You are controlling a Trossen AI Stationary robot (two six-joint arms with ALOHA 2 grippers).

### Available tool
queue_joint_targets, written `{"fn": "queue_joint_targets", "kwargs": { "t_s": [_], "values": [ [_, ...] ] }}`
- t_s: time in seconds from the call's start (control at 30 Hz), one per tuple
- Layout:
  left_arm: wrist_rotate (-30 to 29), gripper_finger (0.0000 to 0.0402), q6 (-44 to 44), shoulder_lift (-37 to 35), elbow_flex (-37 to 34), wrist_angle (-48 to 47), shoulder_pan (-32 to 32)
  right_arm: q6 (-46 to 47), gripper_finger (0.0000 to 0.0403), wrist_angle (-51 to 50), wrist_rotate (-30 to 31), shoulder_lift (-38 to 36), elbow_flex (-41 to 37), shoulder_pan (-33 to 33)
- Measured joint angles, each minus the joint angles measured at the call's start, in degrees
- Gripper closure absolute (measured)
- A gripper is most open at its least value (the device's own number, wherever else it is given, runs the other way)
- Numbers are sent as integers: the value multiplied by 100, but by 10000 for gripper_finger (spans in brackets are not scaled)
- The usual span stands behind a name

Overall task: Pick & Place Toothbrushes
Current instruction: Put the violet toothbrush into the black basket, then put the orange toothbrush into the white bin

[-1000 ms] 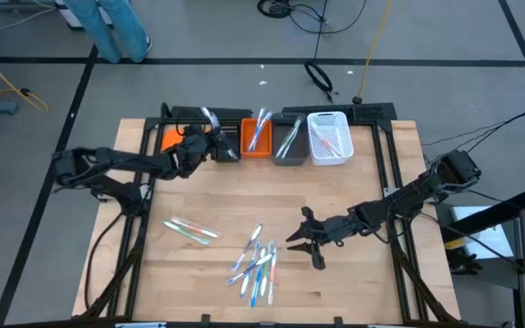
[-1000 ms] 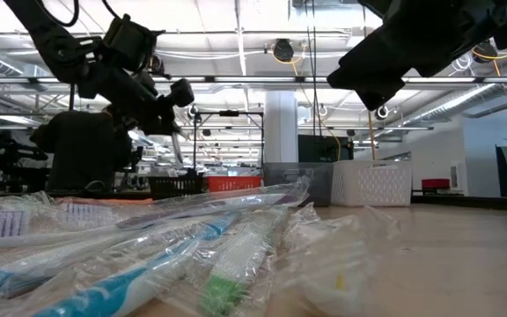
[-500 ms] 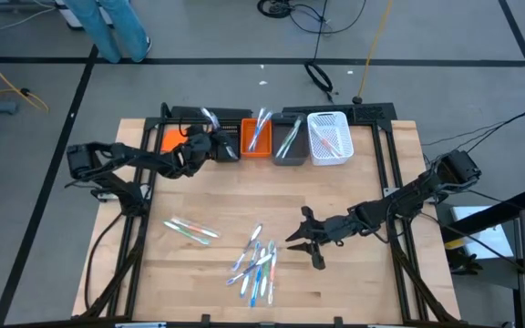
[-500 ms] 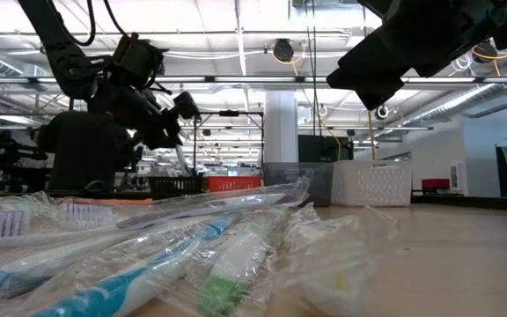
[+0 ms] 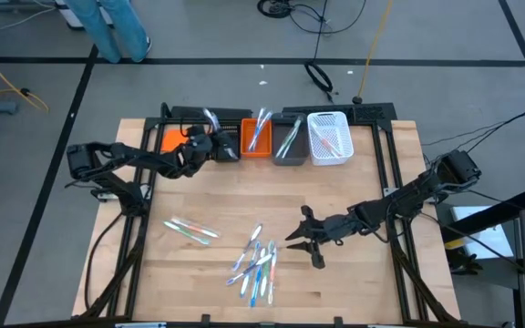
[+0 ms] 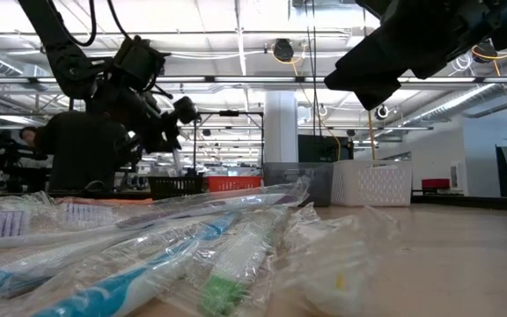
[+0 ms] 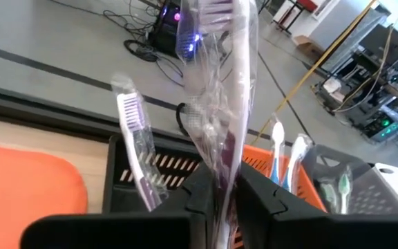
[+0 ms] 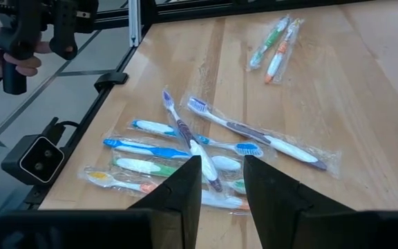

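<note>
The left arm has come down a little since the earlier frame, carrying its load over the black bin [image 5: 226,146]. The left tool [image 7: 220,197] pinches a wrapped purple toothbrush [image 7: 221,83] upright above that bin, beside another purple one [image 7: 135,149] already standing inside. To place it well, lower it until the handle sits within the walls, then let go. The right tool [image 8: 221,181] hovers part open to the right of the loose toothbrushes [image 5: 255,260] on the counter [image 5: 354,292].

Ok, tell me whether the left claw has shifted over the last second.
Yes, slightly. In the low view the left claw has edged down toward the black bin. It holds a wrapped toothbrush above the black bin.
</note>
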Motion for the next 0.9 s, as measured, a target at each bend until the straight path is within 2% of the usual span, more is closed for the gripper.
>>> {"fn": "queue_joint_targets", "kwargs": {
  "t_s": [0.13,0.5,0.9],
  "values": [
    [2,335,-96,0,0,-69,0,-2,303,2,-2,0,0,0],
    [7,249,-136,-2,0,-252,0,-22,303,0,-1,0,0,-44],
    [-33,238,-29,-2,2,-656,0,-4,303,-11,-2,0,0,-39]
  ]
}}
